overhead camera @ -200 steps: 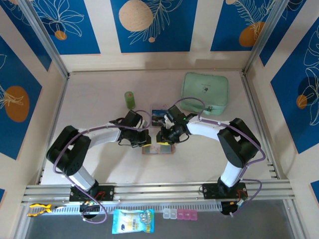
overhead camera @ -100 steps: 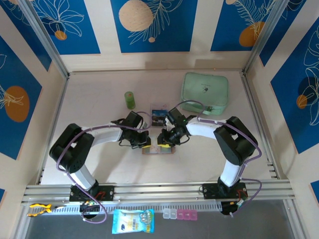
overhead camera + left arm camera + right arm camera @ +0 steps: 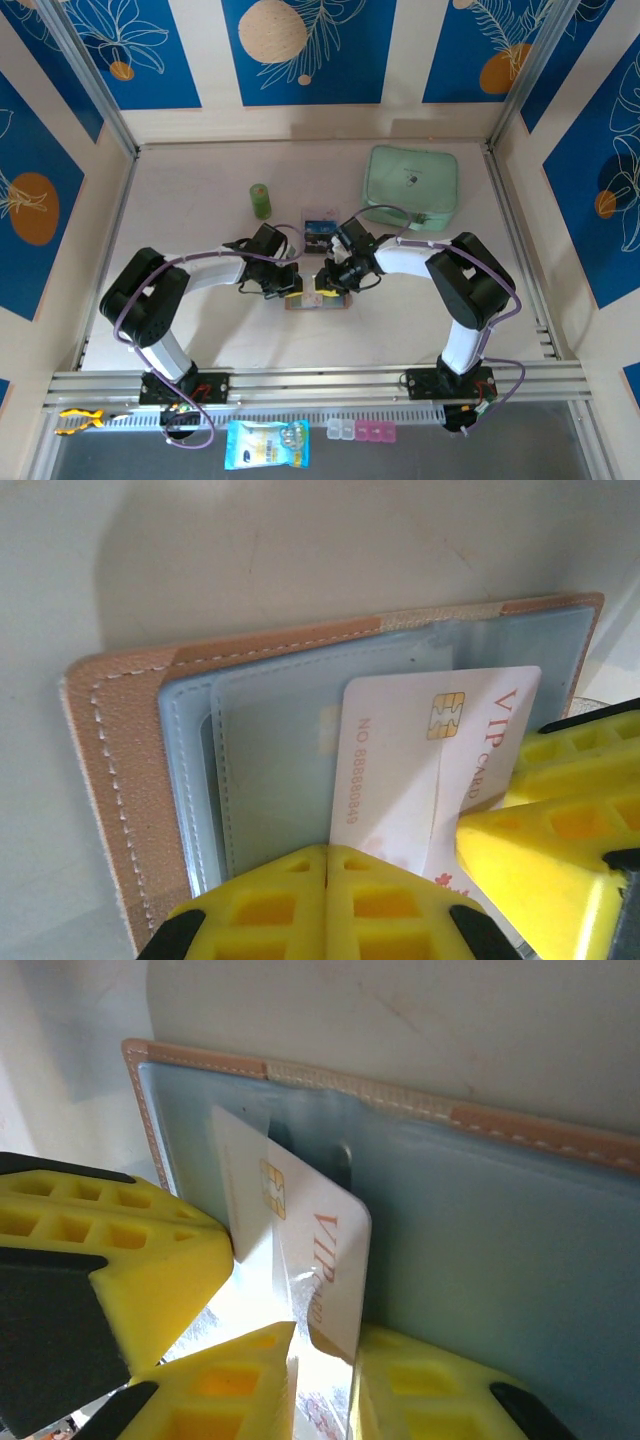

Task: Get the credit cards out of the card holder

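1. The card holder [image 3: 320, 302] lies open and flat on the counter [image 3: 200, 220], near its middle and directly between the two arms' fingertips. In the left wrist view its salmon-tan stitched border surrounds greyish-blue inner panels [image 3: 270, 760].
2. A white card [image 3: 400, 770] with a gold chip and the red print "VIP CARD" stands partly out of the inner panel, tilted up from it. Its far end looks tucked into a translucent pocket.
3. The right fingers [image 3: 390, 1370] are closing around this white card [image 3: 310, 1250] at its free edge, one yellow pad to each face. From above they [image 3: 325, 287] sit over the holder's middle.
4. The left fingers [image 3: 326, 870] are pressed together, with no gap along their seam. Their tips are down on the inner panel, touching the card's near corner, and from above they [image 3: 291, 287] cover the holder's left end.
5. Two loose cards [image 3: 318, 232] lie on the counter just beyond the holder. A small green cylinder [image 3: 260, 200] stands farther left, and a mint-green pouch [image 3: 411, 187] lies well to the right.
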